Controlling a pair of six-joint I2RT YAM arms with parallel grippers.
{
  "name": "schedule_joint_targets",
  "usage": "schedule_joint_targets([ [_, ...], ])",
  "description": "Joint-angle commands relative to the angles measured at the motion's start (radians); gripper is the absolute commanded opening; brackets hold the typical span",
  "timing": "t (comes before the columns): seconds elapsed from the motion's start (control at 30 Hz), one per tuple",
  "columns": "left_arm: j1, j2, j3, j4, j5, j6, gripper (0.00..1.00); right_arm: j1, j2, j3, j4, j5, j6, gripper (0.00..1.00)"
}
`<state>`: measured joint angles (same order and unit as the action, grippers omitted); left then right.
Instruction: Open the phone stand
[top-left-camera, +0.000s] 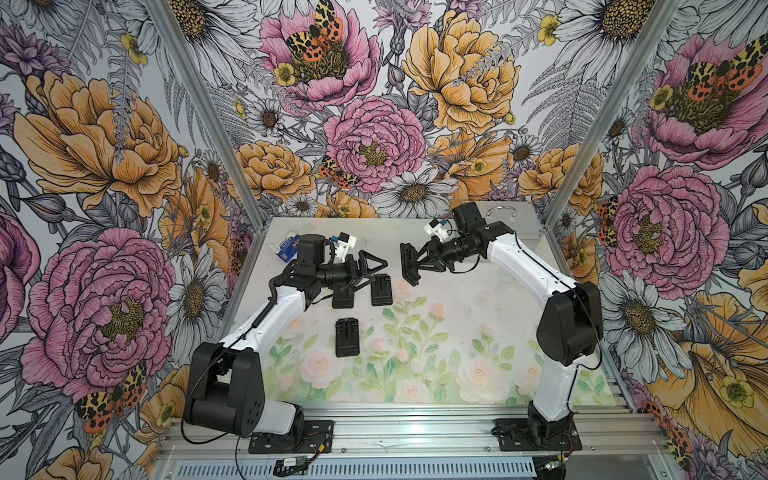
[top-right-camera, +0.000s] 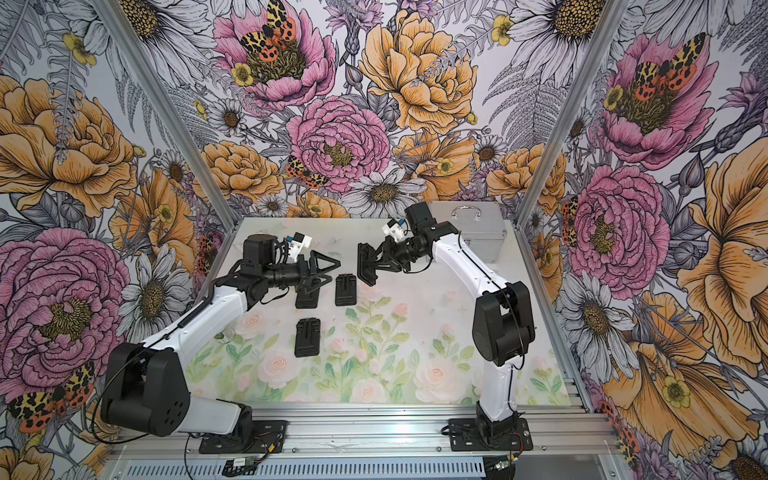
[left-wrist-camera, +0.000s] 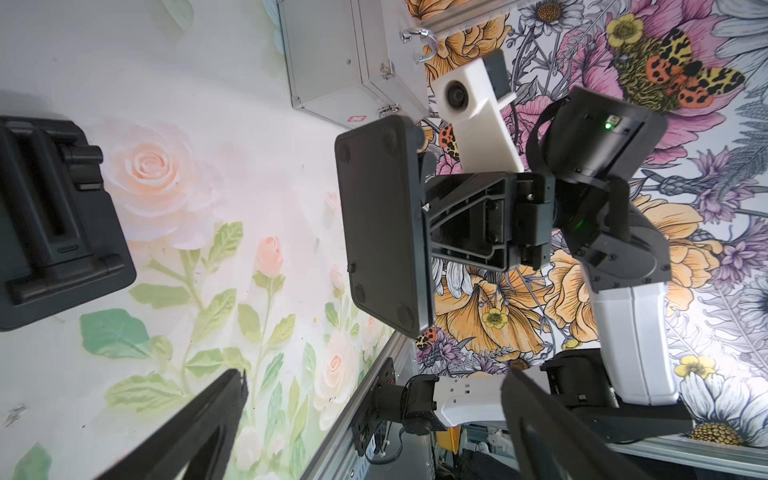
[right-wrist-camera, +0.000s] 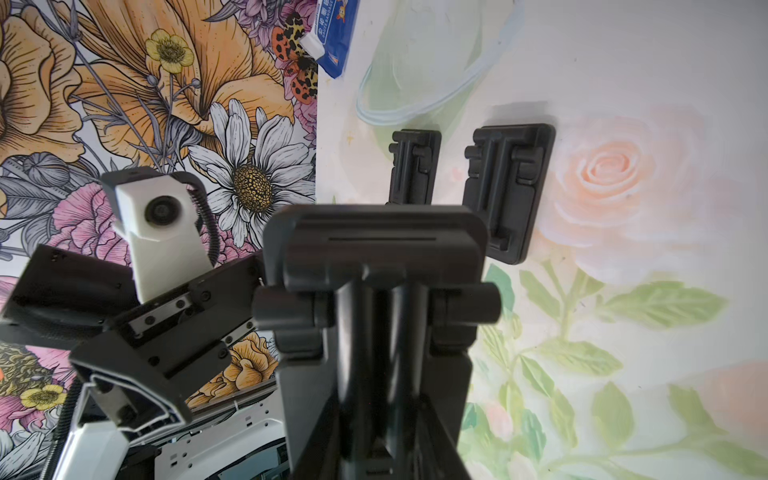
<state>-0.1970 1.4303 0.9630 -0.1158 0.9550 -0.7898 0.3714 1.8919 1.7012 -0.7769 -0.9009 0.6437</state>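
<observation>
Phone stand (top-left-camera: 409, 264) is up off the bench (top-left-camera: 457, 324), held in the air over the middle of the far half, standing on edge with its flat underside turned toward my left arm. In the left wrist view the phone stand (left-wrist-camera: 382, 224) shows that underside with its round feet, and in the right wrist view the phone stand (right-wrist-camera: 374, 266) shows its hinged face, which looks folded flat. My right gripper (top-left-camera: 420, 262) has its jaws drawn in narrow and clamped on it. My left gripper (top-left-camera: 376, 272) is spread fully wide and holds nothing, hanging near the held stand with a gap between them, above the far left part of the bench. Under it lies a second stand (top-left-camera: 343, 297), partly hidden by the fingers, with a third stand (top-left-camera: 381, 289) just beside it toward the right edge, and a fourth stand (top-left-camera: 347, 337) nearer the front edge, all flat. A metal case (top-right-camera: 478, 237) sits in the far right corner and a blue packet (top-left-camera: 286, 245) near the far left corner
</observation>
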Motion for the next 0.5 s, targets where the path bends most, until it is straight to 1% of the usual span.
schedule_joint_targets([
  [0.0,0.009,0.019,-0.033,0.236,0.09,-0.135,0.99,-0.012,-0.063,-0.023,0.146,-0.093,0.078,0.0],
  [0.07,-0.004,0.021,-0.041,0.272,0.103,-0.152,0.99,-0.014,-0.069,-0.042,0.204,-0.107,0.124,0.0],
  [0.2,-0.005,0.029,-0.084,0.426,0.128,-0.258,0.99,-0.015,-0.074,-0.077,0.293,-0.123,0.189,0.0],
  [0.33,-0.005,0.028,-0.115,0.509,0.145,-0.307,0.99,-0.015,-0.084,-0.131,0.405,-0.133,0.266,0.0],
  [0.4,-0.005,0.032,-0.13,0.575,0.151,-0.355,0.99,-0.015,-0.083,-0.146,0.428,-0.128,0.28,0.0],
  [0.47,-0.008,0.044,-0.148,0.689,0.16,-0.434,0.99,-0.014,-0.085,-0.163,0.475,-0.133,0.315,0.0],
])
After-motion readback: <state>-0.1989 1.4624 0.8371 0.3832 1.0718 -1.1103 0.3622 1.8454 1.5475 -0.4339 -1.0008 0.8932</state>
